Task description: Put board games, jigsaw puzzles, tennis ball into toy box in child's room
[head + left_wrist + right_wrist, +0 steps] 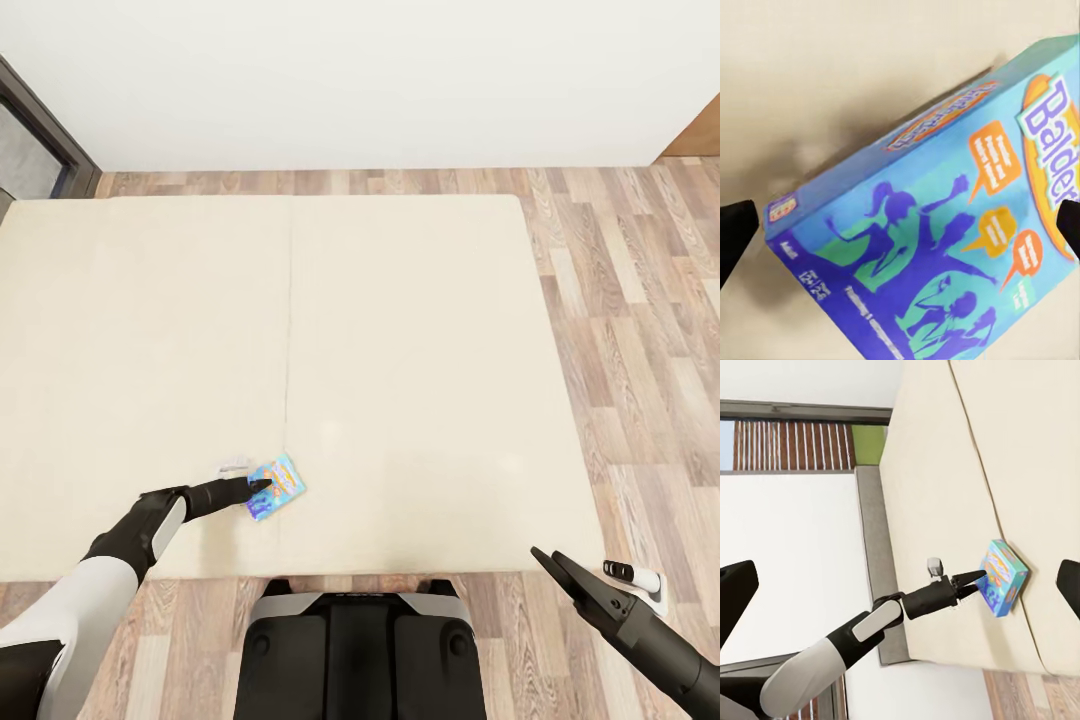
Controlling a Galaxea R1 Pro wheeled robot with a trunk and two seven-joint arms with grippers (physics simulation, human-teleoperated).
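Observation:
A small blue board game (278, 487) lies flat on the beige bed (400, 380), close to its near edge and across the mattress seam. My left gripper (264, 488) reaches over the box from the left. In the left wrist view the blue box (937, 232) sits between the two spread fingertips (735, 234), so the gripper is open around it. The right wrist view shows the same box (1003, 577) in front of the left arm's tip. My right gripper (548, 560) hangs open over the floor off the bed's near right corner, holding nothing.
Wood-plank floor (640, 330) runs along the bed's right side and behind it, up to a white wall. A dark-framed window (35, 140) stands at the far left. A small white and black camera is mounted on my right wrist.

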